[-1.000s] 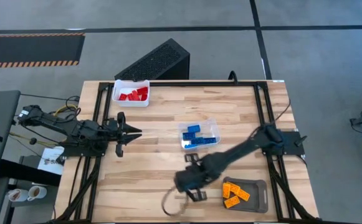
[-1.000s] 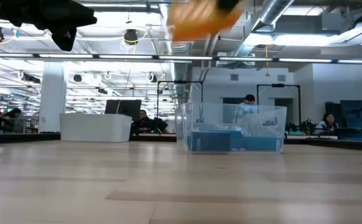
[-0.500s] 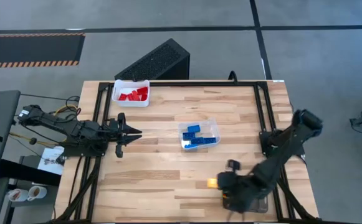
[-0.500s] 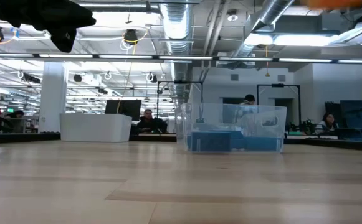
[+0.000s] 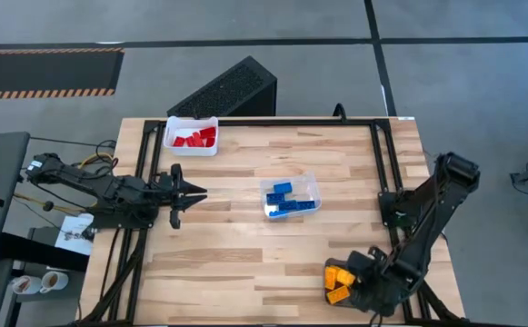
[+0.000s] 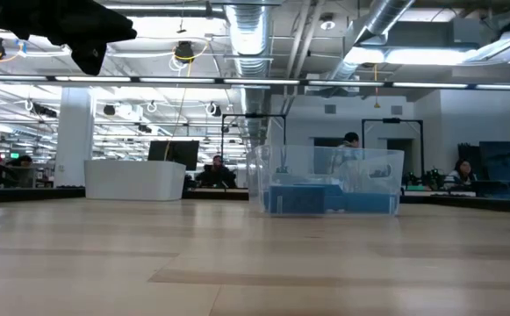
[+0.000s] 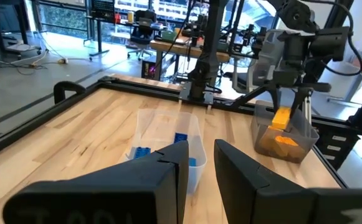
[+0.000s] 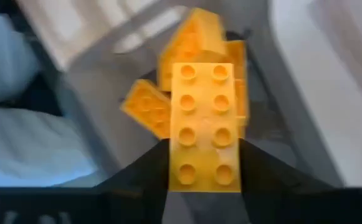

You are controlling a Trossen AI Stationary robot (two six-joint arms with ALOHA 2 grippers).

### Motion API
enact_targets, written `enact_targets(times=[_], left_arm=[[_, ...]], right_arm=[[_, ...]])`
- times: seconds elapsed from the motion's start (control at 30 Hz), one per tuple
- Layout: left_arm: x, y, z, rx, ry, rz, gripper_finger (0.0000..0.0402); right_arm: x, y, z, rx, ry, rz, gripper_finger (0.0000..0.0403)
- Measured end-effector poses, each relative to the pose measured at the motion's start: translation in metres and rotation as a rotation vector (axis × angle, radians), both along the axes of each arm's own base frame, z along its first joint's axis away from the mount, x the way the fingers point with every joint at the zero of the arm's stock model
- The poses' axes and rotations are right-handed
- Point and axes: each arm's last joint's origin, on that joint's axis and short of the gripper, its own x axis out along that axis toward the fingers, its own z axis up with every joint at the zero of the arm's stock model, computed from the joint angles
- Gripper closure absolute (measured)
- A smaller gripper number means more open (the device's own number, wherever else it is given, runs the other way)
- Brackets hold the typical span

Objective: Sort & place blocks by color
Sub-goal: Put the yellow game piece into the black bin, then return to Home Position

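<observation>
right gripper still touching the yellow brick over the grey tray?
Touching. In the right wrist view the yellow brick sits between the right gripper's fingers, both against its sides. The left wrist view shows it above the grey tray.

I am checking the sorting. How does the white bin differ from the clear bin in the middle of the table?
The white bin has opaque walls and holds red blocks; the clear bin is see-through and holds blue blocks. The white bin stands at the table's far edge, the clear bin near the middle. Both are small, open-topped and hold one color only.
</observation>
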Motion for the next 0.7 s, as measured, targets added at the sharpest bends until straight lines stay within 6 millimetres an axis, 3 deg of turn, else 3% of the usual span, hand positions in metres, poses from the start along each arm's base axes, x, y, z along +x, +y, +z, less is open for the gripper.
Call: enact_targets(times=[0.17, 0.37, 0.57, 0.7], left_arm=[[0.000, 0.000, -0.003, -0.015, 0.028, 0.002, 0.0340], [0.000, 0.000, -0.005, -0.026, 0.046, -0.014, 0.0340], [0.000, 0.000, -0.005, -0.027, 0.045, -0.015, 0.0340], [0.000, 0.000, -0.005, -0.024, 0.043, -0.015, 0.0340]], right_arm=[[0.004, -0.004, -0.012, -0.065, 0.064, -0.051, 0.0146], [0.012, -0.010, -0.011, -0.026, 0.111, -0.064, 0.0067], [0.024, -0.029, 0.009, 0.087, 0.106, -0.114, 0.0024], [0.031, -0.045, 0.034, 0.024, -0.114, -0.073, 0.0019]])
